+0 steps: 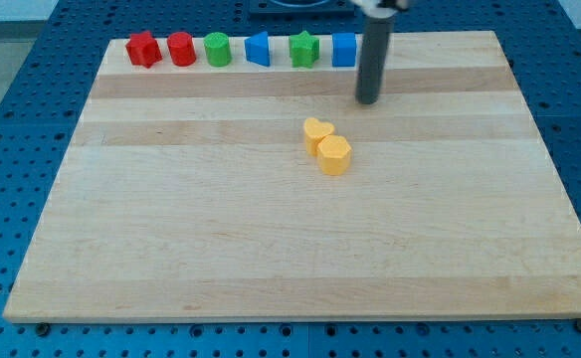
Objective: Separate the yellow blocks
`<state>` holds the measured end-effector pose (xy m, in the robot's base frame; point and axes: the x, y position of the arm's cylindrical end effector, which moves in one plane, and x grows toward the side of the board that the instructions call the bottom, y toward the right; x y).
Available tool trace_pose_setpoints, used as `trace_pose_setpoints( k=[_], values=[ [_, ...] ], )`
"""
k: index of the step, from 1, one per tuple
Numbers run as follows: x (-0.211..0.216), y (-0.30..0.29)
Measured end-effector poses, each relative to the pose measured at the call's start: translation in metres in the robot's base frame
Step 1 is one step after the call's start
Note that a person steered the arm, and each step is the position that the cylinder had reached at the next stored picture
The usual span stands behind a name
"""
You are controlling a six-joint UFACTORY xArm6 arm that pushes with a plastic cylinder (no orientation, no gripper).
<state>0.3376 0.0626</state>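
camera view shows a wooden board (271, 249) on a blue pegboard table (12, 119). the two yellow blocks sit near the board's middle, touching: a yellow heart block (317, 132) toward the view's top left and a yellow hexagon block (335, 155) just below right of it. your tip (368, 100) stands above and to the right of the pair, near but clear of both. there are no jaws on this rig, only a rod, so nothing is held.

along the top edge, well apart from the pair, stand a red star block (143, 49), a red round block (181, 49), a green round block (217, 49), a blue wedge block (259, 48), a green star block (303, 48) and a blue square block (344, 48).

judgement: the yellow pieces look small, light and rigid, likely to slide easily on smooth wood and to spin if struck off centre. separation not yet done. advise you push at the seam between them, or squarely on one flat side.
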Motion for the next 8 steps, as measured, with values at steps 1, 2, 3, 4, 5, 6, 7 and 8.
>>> trace_pose_setpoints(
  k=[1,2,3,4,5,6,7,8],
  values=[
    [0.009,-0.053],
    [0.023,-0.100],
    [0.063,-0.118],
    [0.084,-0.110],
    [0.085,-0.072],
    [0.081,-0.028],
    [0.058,-0.016],
    [0.033,-0.016]
  ],
)
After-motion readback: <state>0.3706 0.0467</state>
